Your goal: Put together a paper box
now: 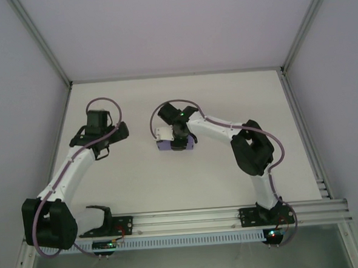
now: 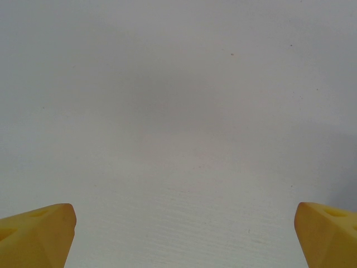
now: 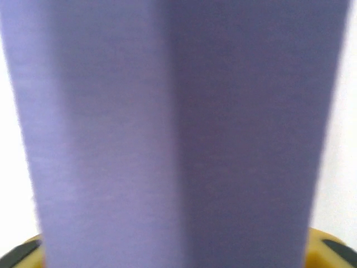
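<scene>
The paper box [image 1: 163,146] is lavender-purple card lying on the white table [image 1: 237,94] just left of centre, with a white part showing at its left end. My right gripper [image 1: 178,141] comes down on top of it. In the right wrist view the paper box [image 3: 167,134] stands blurred between my yellow fingers [image 3: 22,255], a lighter face on the left and a darker one on the right; both pads sit against its sides, so my right gripper [image 3: 175,258] is shut on it. My left gripper [image 1: 98,124] hovers to the left, apart from the box. Its jaws [image 2: 184,237] stand wide open over bare table.
Grey enclosure walls [image 1: 17,71] with metal corner posts close off the table's left, right and far sides. An aluminium rail [image 1: 190,218] carrying both arm bases runs along the near edge. Cables [image 1: 159,111] loop off each wrist.
</scene>
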